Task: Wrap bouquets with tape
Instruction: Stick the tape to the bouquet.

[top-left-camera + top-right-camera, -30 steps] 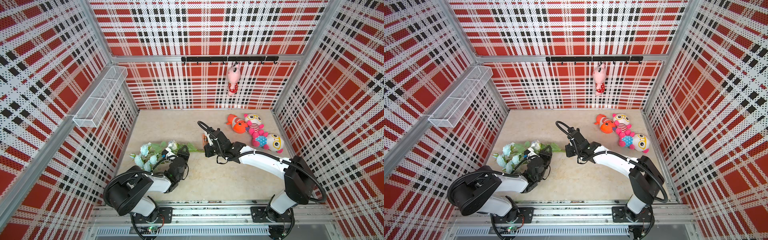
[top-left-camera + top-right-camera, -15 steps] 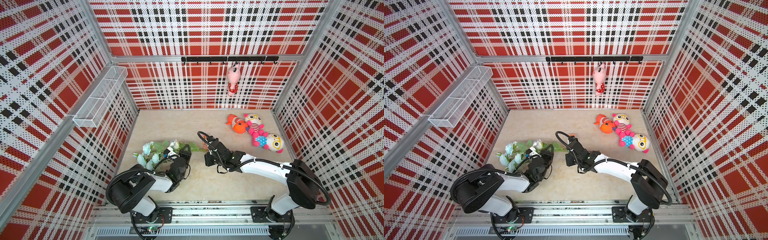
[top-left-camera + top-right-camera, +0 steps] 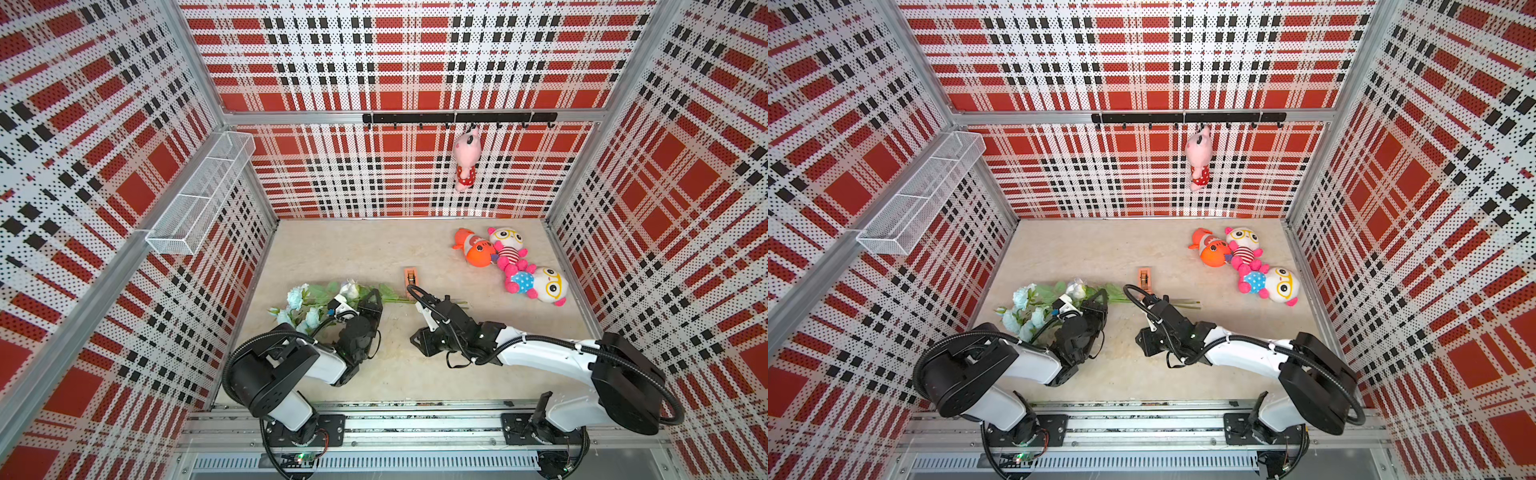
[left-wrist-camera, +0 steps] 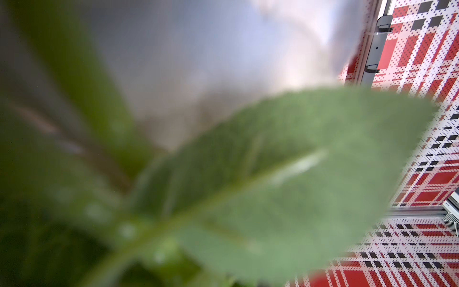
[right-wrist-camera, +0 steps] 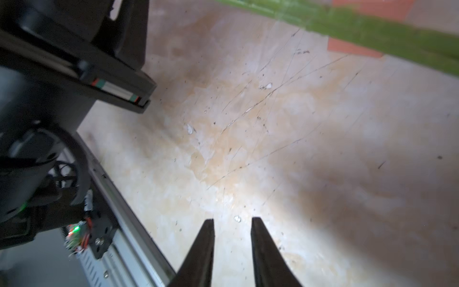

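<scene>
- I see the bouquet (image 3: 322, 293), a bunch of artificial pale blue-white roses with green leaves and long thin green stems, lying on the beige stone-look table (image 3: 374, 249). The flower heads point toward the left wall and the cut ends toward the right.
- The left gripper (image 3: 374, 297) is closed where the leaves give way to the bare stems (image 3: 399, 300). I judge it clamped on the bouquet, though its wrist view shows only a blurred green leaf (image 4: 273, 174).
- The right gripper (image 5: 232, 220) holds its two dark fingers apart with nothing between them, low over bare table on the rail side of the stems.
- The tape dispenser (image 3: 410, 276), a small peach-orange rectangular block, stands just beyond the stems on the back-wall side, near their middle and clear of both grippers.
- The relation that matters is that the stems' long axis runs side to side, straight between the right gripper and the tape dispenser.
- The right arm is the nearer one, so I would lift it over the stems to reach the tape dispenser.
- Snagging the stems could drag the bouquet out of the left gripper's hold.
</scene>
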